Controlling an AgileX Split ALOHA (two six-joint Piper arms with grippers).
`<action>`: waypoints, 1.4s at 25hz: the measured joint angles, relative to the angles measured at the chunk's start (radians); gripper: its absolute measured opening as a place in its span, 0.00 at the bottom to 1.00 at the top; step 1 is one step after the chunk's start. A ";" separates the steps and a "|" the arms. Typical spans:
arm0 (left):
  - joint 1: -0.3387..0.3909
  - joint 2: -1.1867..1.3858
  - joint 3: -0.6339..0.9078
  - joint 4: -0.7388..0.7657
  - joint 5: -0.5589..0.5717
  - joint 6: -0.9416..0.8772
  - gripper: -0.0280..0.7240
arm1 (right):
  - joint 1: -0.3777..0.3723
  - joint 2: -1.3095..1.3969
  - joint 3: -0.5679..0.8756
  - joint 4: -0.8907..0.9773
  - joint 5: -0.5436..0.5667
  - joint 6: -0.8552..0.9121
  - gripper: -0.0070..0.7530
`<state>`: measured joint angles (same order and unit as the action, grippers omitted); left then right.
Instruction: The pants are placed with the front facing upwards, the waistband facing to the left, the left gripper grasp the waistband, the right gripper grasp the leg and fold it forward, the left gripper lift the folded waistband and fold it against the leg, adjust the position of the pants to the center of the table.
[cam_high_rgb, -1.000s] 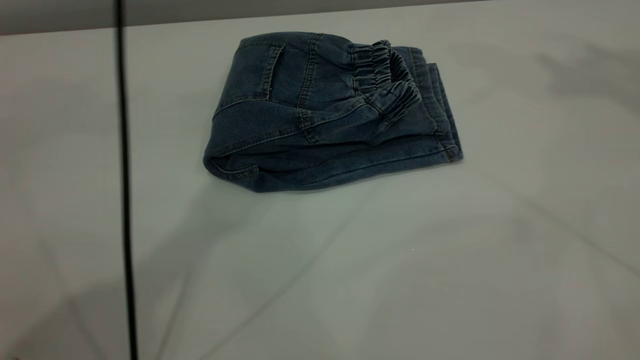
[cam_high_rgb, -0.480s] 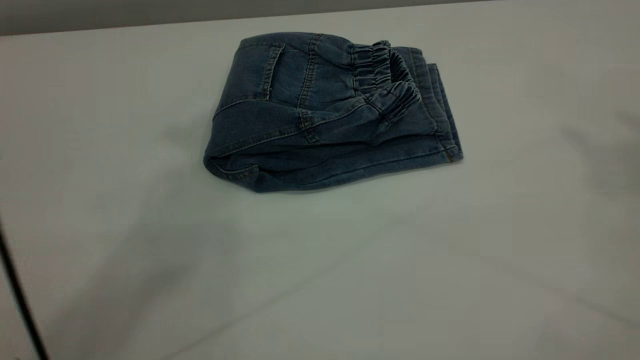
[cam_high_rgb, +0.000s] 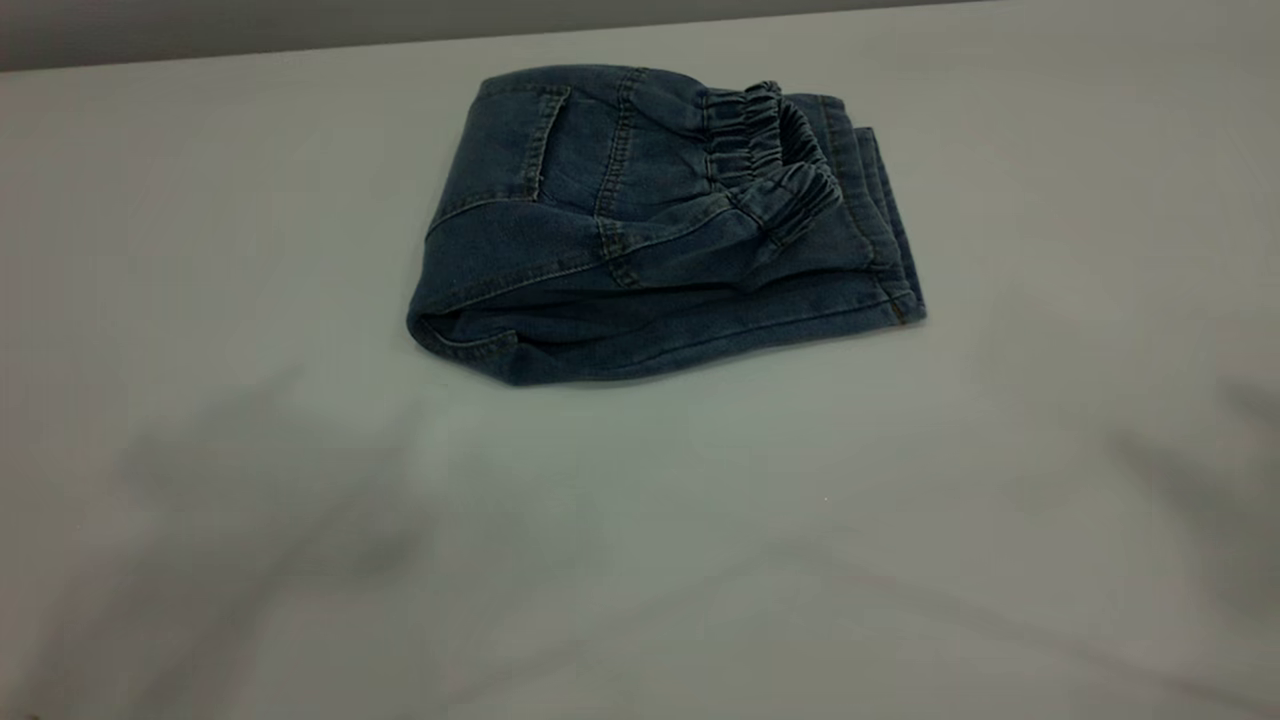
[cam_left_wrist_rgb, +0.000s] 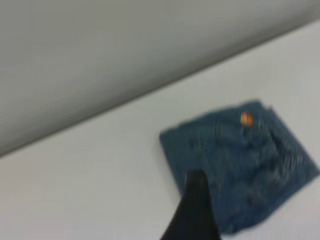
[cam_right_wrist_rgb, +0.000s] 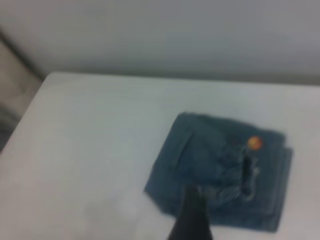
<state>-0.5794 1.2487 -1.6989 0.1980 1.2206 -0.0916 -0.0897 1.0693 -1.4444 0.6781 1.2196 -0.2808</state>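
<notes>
The near part of the plain off-white worktop (cam_high_rgb: 640, 560) is lying bare apart from soft shadows. Neither arm is showing in the exterior view. In each wrist view one dark finger (cam_left_wrist_rgb: 192, 212) (cam_right_wrist_rgb: 192, 220) of that arm's end effector is showing well above the cloth; whether either end effector is wide or narrow cannot be told. Farther back, the short blue denim pants (cam_high_rgb: 650, 230) are resting folded into a compact bundle, the ruched elastic waistband (cam_high_rgb: 775, 160) lying on top toward the right, over the stitched leg hem (cam_high_rgb: 880, 225).

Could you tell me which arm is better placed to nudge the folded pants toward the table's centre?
Neither clearly: left gripper and right gripper both hang clear of the pants, which lie midway across the table.
</notes>
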 joint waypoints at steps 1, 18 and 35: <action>0.000 -0.047 0.058 0.001 0.001 0.000 0.78 | 0.000 -0.032 0.038 0.022 0.000 -0.023 0.68; 0.000 -0.738 0.713 0.001 0.001 0.003 0.78 | 0.000 -0.680 0.526 -0.012 0.002 -0.102 0.68; 0.000 -1.009 1.047 0.015 -0.002 -0.054 0.78 | 0.000 -1.015 0.894 -0.476 -0.126 0.090 0.68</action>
<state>-0.5794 0.2401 -0.6516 0.2135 1.2191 -0.1460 -0.0897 0.0546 -0.5502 0.2026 1.0931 -0.1910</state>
